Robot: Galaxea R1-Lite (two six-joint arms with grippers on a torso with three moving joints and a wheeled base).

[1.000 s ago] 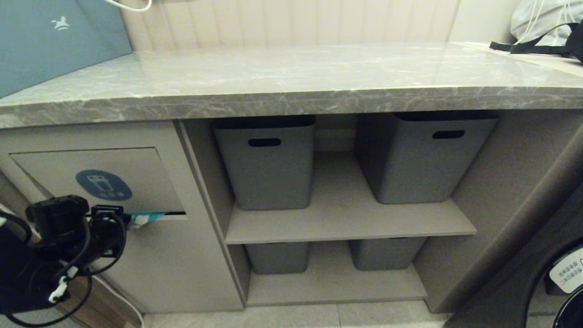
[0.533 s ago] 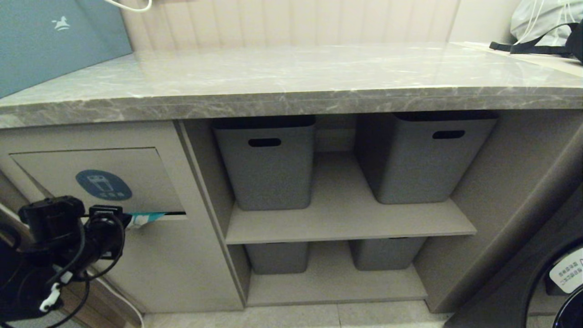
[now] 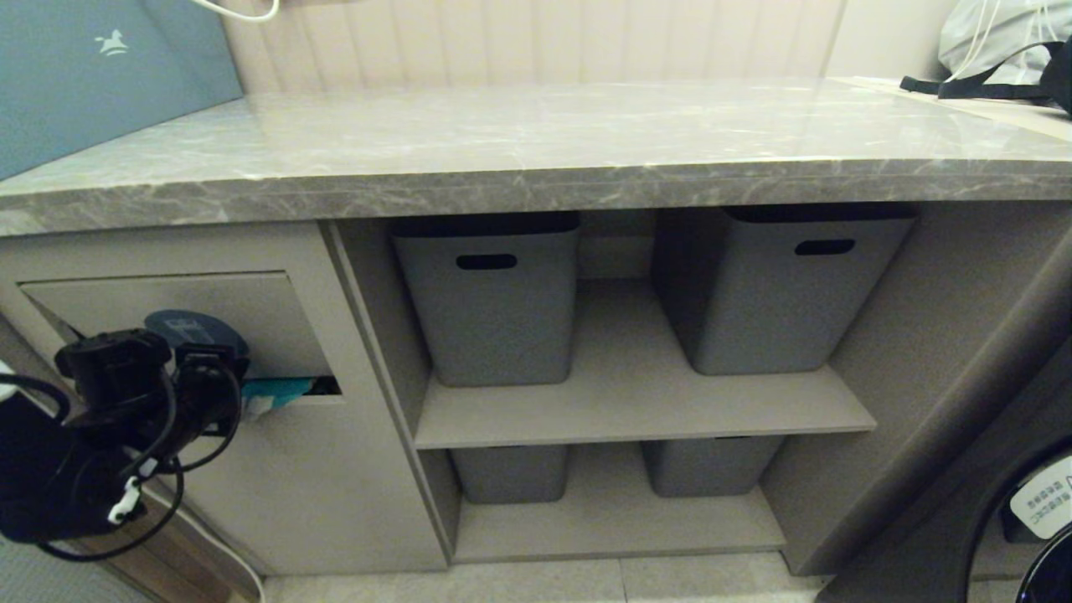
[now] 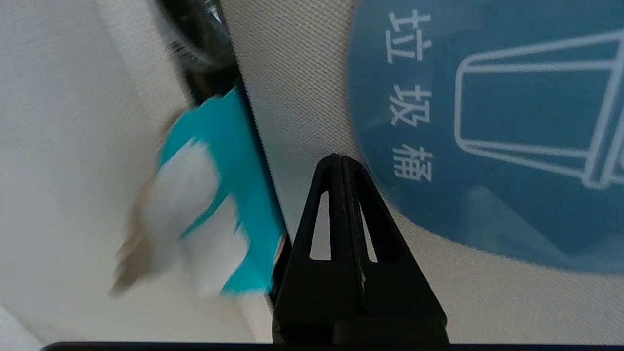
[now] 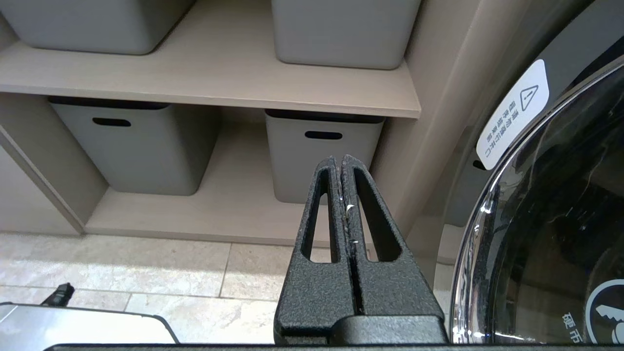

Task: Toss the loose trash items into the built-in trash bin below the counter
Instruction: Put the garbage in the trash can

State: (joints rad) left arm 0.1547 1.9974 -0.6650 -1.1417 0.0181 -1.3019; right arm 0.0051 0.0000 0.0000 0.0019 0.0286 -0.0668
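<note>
Left end effector point(image 4: 341, 158) at the trash flap point(image 3: 268, 322), lower left of frame.
Fingers pressed together, empty, tips against the flap; teal packet point(image 4: 229, 195) wedged in the slot just beside them.

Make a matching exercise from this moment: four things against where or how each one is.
Things:
1. left claw
2. teal packet
3. right claw
4. blue-grey bag

States:
A. on the counter, far left
B. shut, pressed to the bin flap
C. caught in the flap's bottom gap
D. shut, aimed at the lower tubs

Pairs: 1-B, 2-C, 3-D, 4-A
</note>
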